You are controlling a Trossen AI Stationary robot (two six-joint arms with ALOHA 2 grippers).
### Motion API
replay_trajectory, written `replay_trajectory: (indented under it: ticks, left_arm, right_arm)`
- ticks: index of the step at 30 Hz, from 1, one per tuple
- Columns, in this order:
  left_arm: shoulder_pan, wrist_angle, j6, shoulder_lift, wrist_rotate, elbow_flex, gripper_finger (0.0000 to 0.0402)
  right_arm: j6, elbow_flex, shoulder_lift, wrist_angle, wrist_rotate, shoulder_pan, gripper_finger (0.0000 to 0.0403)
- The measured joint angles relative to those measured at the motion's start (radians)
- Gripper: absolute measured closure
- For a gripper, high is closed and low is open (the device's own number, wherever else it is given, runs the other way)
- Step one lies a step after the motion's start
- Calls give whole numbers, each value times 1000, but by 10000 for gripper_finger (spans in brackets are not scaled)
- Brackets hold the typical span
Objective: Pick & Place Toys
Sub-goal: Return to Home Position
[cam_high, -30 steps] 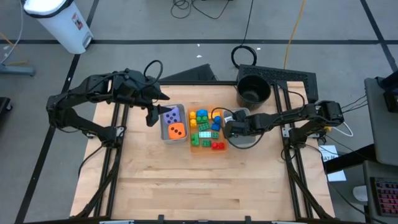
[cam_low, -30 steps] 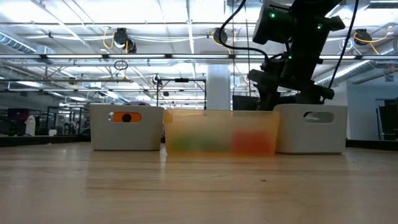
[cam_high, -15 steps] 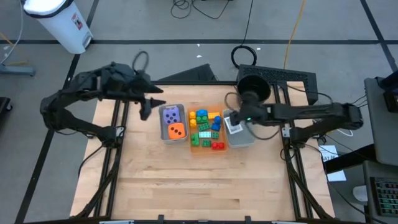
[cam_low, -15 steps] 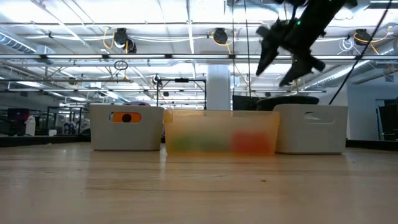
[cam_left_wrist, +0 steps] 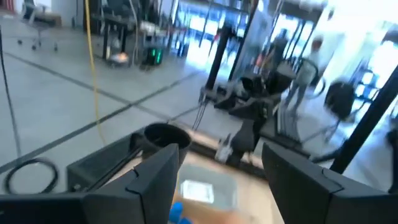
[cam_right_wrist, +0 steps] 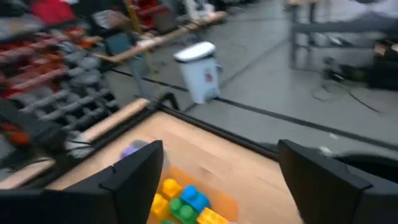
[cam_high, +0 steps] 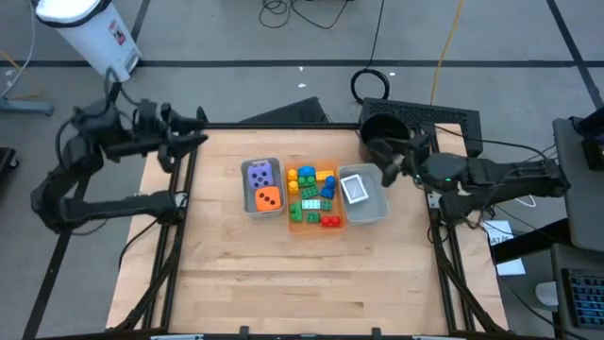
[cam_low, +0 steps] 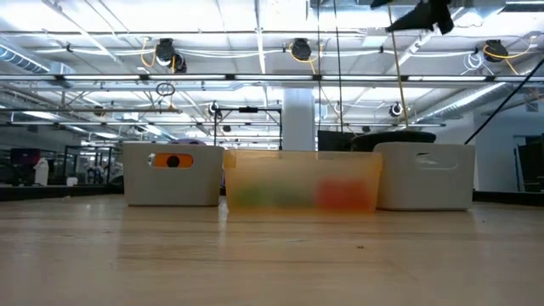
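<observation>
Three trays stand in a row at mid-table. The left grey tray [cam_high: 251,189] holds a purple die [cam_high: 261,174] and an orange die [cam_high: 268,198]. Coloured bricks [cam_high: 311,194] fill the orange tray [cam_high: 332,223]. A whitish card [cam_high: 355,189] lies flat in the right grey tray [cam_high: 373,210]. My left gripper [cam_high: 196,141] [cam_left_wrist: 217,171] is open and level above the table's far left corner, with nothing between its fingers. My right gripper [cam_high: 383,171] [cam_right_wrist: 221,165] is open too, high up beside the right grey tray's far right end.
A black round bucket [cam_high: 382,134] stands at the table's far edge, right of the middle, close to my right gripper. The near half of the wooden table [cam_high: 302,274] is bare. Cables lie on the floor behind the table, and a white bin [cam_high: 90,33] stands at the far left.
My left gripper has drawn back from above the left grey tray toward the table's far left corner, turning level. My right gripper has risen out of the right grey tray and pulled back toward the table's right edge. The whitish card has come into view, lying in that tray.
</observation>
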Motion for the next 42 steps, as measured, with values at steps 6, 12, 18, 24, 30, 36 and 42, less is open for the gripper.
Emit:
replay_trajectory:
  ticks: [6,12,18,24,30,36,42]
  left_arm:
    - [36,238,-79,-215,3,-272,163]
    - [70,256,-91,-374,-31,-384,163]
    - [85,155,-98,-482,-107,-417,163]
    - [85,116,-105,-517,-113,-441,163]
    - [85,121,-140,-524,-113,-534,163]
    - [85,391,-219,-524,-22,-703,163]
    - [85,623,-240,-522,51,-855,163]
  right_arm:
    - [-97,-82,-137,125,-27,59,134]
    - [-159,-254,-350,265,-27,103,182]
    - [-217,-380,-556,330,-134,117,247]
    - [-247,-423,-728,306,-280,117,330]
    - [-307,-465,-801,295,-286,117,398]
    - [-298,-566,-780,322,-370,117,397]
    - [-213,-768,-781,554,-452,117,400]
